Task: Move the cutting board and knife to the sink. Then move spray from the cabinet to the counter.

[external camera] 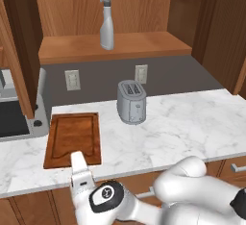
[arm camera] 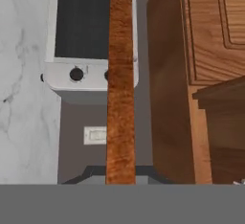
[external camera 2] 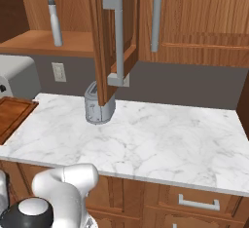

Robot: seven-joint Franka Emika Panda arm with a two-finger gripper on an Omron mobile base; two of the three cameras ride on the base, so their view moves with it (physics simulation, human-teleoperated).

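The reddish-brown cutting board (external camera: 73, 137) is held level in the air above the white marble counter (external camera: 192, 123), its near edge at the counter's front. My gripper (external camera: 77, 158) is shut on that near edge. In the hand view the cutting board (arm camera: 119, 74) runs edge-on as a long strip up from between my gripper (arm camera: 120, 176) jaws. A corner of the cutting board (external camera 2: 13, 114) shows at the left of the right base view. The pale spray (external camera: 106, 19) stands upright on the shelf of the open cabinet (external camera: 115, 50); the spray (external camera 2: 54, 18) sits left of the door. The knife and sink are out of view.
A grey toaster (external camera: 131, 102) stands on the counter right of the board, below the shelf. A white appliance with knobs (arm camera: 91, 74) sits at the counter's left end. The open cabinet door (external camera 2: 111, 37) with its grey bar handle hangs over the toaster (external camera 2: 93, 107). Drawers run below the counter (external camera 2: 146, 139).
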